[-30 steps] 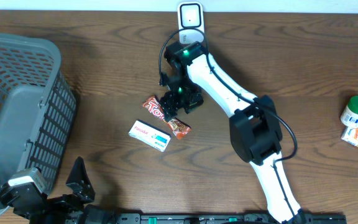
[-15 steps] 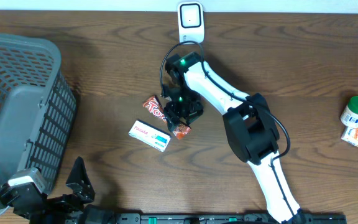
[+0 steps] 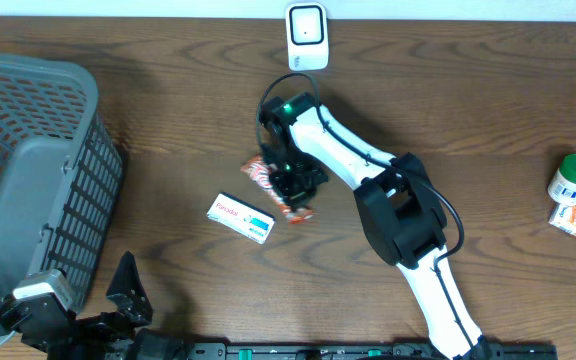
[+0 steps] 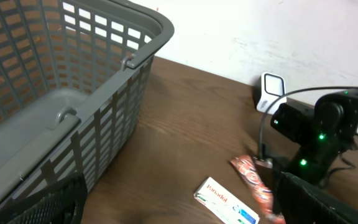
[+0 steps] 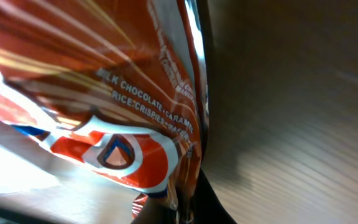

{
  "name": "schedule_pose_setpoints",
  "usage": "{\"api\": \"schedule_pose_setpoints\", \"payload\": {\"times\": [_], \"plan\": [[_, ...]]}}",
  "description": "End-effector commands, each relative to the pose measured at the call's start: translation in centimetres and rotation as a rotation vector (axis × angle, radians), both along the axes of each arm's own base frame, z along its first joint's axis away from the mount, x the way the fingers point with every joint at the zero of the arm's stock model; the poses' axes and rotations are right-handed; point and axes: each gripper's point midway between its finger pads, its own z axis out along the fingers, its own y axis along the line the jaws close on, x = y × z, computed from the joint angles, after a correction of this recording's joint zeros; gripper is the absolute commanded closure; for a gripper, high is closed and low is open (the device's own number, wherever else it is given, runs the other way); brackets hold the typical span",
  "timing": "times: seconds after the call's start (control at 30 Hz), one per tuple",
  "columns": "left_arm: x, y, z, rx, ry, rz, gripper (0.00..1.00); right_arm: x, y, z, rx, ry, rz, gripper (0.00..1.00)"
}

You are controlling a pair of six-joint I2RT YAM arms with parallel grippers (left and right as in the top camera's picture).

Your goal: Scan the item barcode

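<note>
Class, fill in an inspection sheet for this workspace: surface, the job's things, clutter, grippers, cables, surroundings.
Surface: dark wooden table.
Job's things: orange chocolate bar mid-table; white scanner at the far edge.
Clutter: Panadol box, grey basket, green-lidded tub, small orange packet.
Grippers: right gripper shut on the chocolate bar; left gripper open, holding nothing.
Cables: black cable looping at the right wrist.
Surroundings: white wall behind the table.

Right hand [image 3: 293, 190] clamped shut, left hand [image 4: 179, 193] spread wide
</note>
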Motion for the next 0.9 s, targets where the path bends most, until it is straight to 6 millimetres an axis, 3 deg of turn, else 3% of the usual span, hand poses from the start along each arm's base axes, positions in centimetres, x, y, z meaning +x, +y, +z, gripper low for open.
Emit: {"api": "schedule_pose_setpoints", "payload": {"times": [0.0,0.1,0.13,0.2,0.43,0.7,0.87], "plan": [[0.1,-0.1,0.1,-0.004,-0.002,-0.005,0.03,6.5,-8.9,3.8,-0.557,-0.39,-0.042,0.99],[0.1,-0.1,0.1,-0.004,-0.002,-0.005,0.03,8.9,-12.2,9.6,-0.816,-0.674,-0.157,0.99],[0.1,-0.1,0.1,-0.004,-0.002,-0.005,0.03,9.5,-12.4,11.2,-0.838,-0.753,-0.162,0.99],[0.0,-0.1,0.0,-0.004,-0.002,-0.005,0.03,9.9,-12.2,12.5,-0.855,-0.833,-0.177,0.99],[0.1,-0.1,0.1,-0.004,-0.002,-0.005,0.03,8.4,-9.6,12.2,-0.839,-0.961,-0.288,0.99],[0.1,-0.1,0.1,-0.004,-0.002,-0.005,0.03,5.1,-6.7,10.9,-0.818,-1.296,-0.443,0.99],[0.1,-0.1,0.1,-0.004,-0.002,-0.005,0.02,3.4,-5.4,10.5,-0.755,-1.544,-0.377,0.99]]}}
